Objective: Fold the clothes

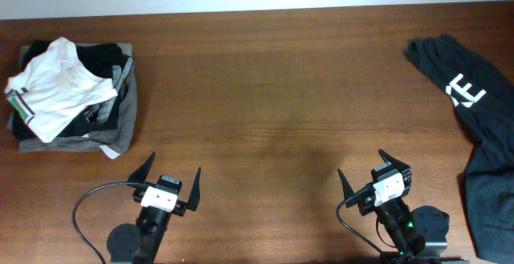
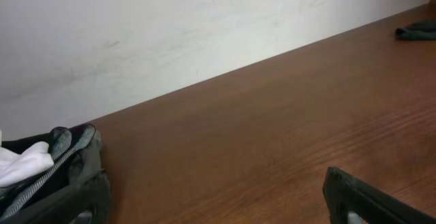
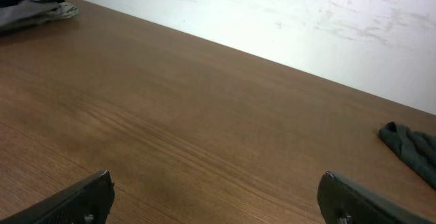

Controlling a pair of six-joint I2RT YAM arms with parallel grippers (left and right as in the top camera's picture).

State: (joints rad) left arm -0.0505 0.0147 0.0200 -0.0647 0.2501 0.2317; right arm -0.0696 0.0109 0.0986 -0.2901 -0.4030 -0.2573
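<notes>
A dark T-shirt with white print (image 1: 482, 136) lies spread at the table's right edge; its edge shows in the right wrist view (image 3: 412, 149) and far off in the left wrist view (image 2: 415, 30). A pile of clothes (image 1: 72, 95), white on top of grey and black, sits at the far left; it also shows in the left wrist view (image 2: 41, 163) and in the right wrist view (image 3: 30, 3). My left gripper (image 1: 170, 173) is open and empty near the front edge, left of centre. My right gripper (image 1: 361, 168) is open and empty near the front edge, right of centre.
The wooden table (image 1: 273, 95) stretches between the pile and the T-shirt. A white wall (image 2: 170, 20) runs behind the table's far edge. A black cable (image 1: 88, 208) loops beside the left arm's base.
</notes>
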